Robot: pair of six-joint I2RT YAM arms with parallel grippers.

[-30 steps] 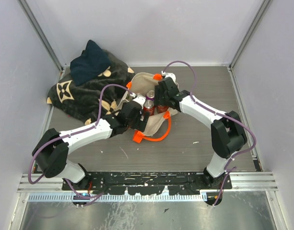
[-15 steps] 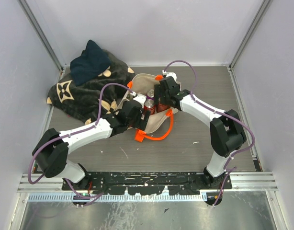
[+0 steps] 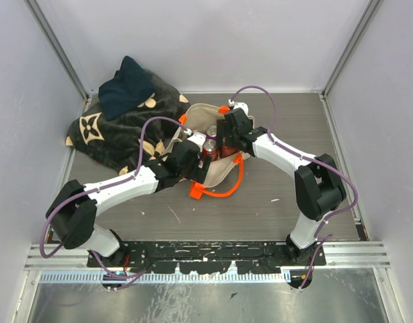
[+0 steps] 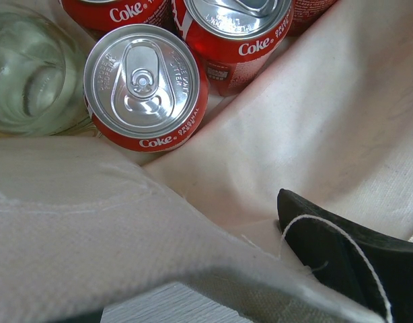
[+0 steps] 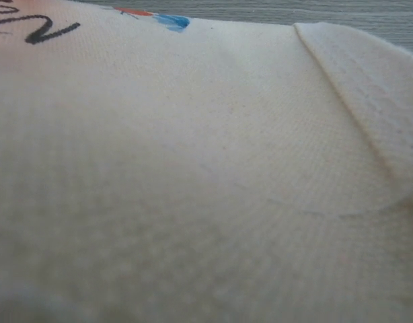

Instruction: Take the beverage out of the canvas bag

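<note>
Robot test cell in a lab. Bare pale walls (image 3: 206, 40) and metal corner posts (image 3: 58, 48) box in a wood-grain table (image 3: 287, 195). The left arm (image 3: 119, 188) and right arm (image 3: 280, 155) are bolted to an aluminium rail (image 3: 206, 250) at the near edge, with purple cables (image 3: 250, 87) looped along them. Props on the table: bag (image 3: 221, 175), blanket (image 3: 112, 134).

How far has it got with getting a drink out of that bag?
Nothing is out yet: the Coke cans all sit inside the bag. In hand: the left gripper and right gripper are both at the bag's mouth, and the left wrist view looks straight down onto the cans. No grip on a can shows. Left to do: grasp a can, lift it clear, set it down.
</note>
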